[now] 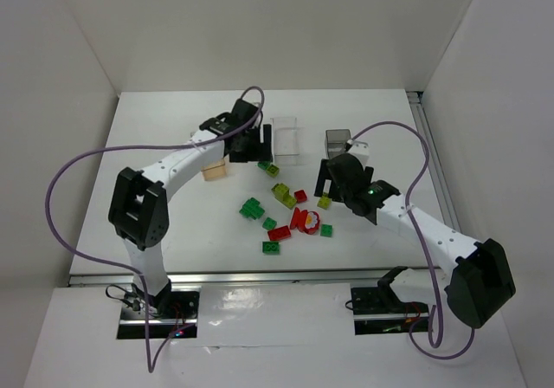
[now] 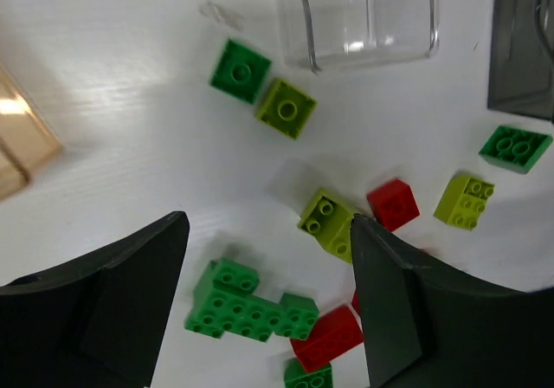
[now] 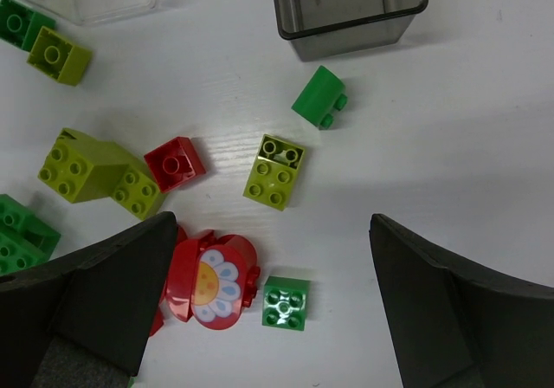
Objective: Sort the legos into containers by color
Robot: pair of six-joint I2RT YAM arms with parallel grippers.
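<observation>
Loose legos lie mid-table between the arms: dark green (image 1: pixel 252 208), yellow-green (image 1: pixel 283 194) and red (image 1: pixel 279 233) bricks, plus a round red piece (image 1: pixel 305 221). My left gripper (image 1: pixel 251 150) is open and empty, hovering over a dark green brick cluster (image 2: pixel 247 306) and a red brick (image 2: pixel 327 336). My right gripper (image 1: pixel 333 176) is open and empty above the round red flower piece (image 3: pixel 212 280) and a small green brick (image 3: pixel 286 302). The orange-tan bin (image 1: pixel 215 171), clear bin (image 1: pixel 287 139) and dark grey bin (image 1: pixel 337 139) stand behind the bricks.
A green brick (image 2: pixel 240 70) and a yellow-green brick (image 2: pixel 286 107) lie just in front of the clear bin (image 2: pixel 363 16). A green brick (image 3: pixel 318 98) lies on its side before the dark grey bin (image 3: pixel 346 7). White walls enclose the table on three sides.
</observation>
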